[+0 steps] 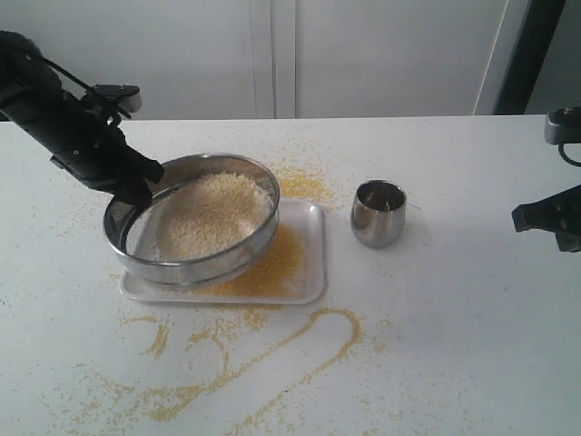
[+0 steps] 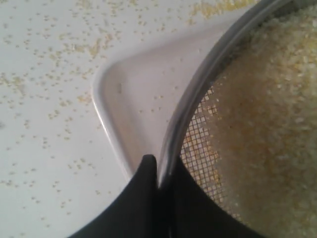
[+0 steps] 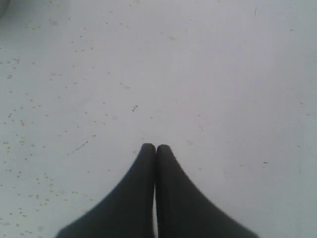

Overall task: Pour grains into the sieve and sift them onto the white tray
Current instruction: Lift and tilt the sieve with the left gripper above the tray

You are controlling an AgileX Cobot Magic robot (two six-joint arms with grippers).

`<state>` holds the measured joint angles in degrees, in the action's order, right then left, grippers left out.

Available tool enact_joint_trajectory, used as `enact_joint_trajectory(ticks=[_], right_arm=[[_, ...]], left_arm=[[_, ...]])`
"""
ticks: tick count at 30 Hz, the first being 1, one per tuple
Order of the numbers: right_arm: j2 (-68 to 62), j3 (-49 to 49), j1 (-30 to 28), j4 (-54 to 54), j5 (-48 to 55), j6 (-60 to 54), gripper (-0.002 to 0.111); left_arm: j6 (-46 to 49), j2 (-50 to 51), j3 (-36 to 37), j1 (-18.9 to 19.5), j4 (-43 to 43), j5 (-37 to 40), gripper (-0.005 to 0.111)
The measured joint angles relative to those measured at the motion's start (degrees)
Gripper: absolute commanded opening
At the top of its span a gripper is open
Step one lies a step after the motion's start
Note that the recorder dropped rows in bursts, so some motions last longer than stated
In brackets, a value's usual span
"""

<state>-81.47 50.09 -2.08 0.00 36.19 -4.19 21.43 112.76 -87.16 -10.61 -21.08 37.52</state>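
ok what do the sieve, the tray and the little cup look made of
The sieve is likely stainless steel, with a dull grey sheen on the ring; its woven wire mesh bottom shows in the left wrist view. The white tray is smooth and faintly glossy, probably plastic, possibly enamel. The cup looks like polished steel, with mirror-like reflections.

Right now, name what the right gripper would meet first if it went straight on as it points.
Probably the table: the right gripper, jaws shut, faces only tabletop, though depth is unclear.
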Motion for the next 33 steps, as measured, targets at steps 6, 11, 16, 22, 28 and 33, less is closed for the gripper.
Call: enact_joint_trajectory(ticks=[6, 11, 16, 22, 28, 33], right_arm=[[0.00, 0.00, 0.00, 0.00, -0.04, 0.09, 0.000], [0.00, 0.00, 0.00, 0.00, -0.04, 0.09, 0.000], [0.00, 0.00, 0.00, 0.00, -0.04, 0.09, 0.000], [0.00, 0.00, 0.00, 0.00, -0.04, 0.09, 0.000], [0.00, 0.00, 0.00, 0.00, -0.04, 0.09, 0.000], [0.00, 0.00, 0.00, 0.00, -0.04, 0.09, 0.000]], left_arm=[[4.72, 0.13, -0.25, 0.51, -6.83, 1.86, 0.000], [-4.26, 0.00, 0.10, 1.42, -5.01, 2.29, 0.000], [10.68, -0.45, 0.20, 0.98, -0.20, 3.14, 0.000], [1.94, -1.00, 0.84, 1.57, 1.23, -0.22, 0.000], [-7.40, -1.62, 0.85, 0.36, -0.24, -2.17, 0.000], [7.17, -2.64, 0.75, -1.16, 0.92, -2.51, 0.000]])
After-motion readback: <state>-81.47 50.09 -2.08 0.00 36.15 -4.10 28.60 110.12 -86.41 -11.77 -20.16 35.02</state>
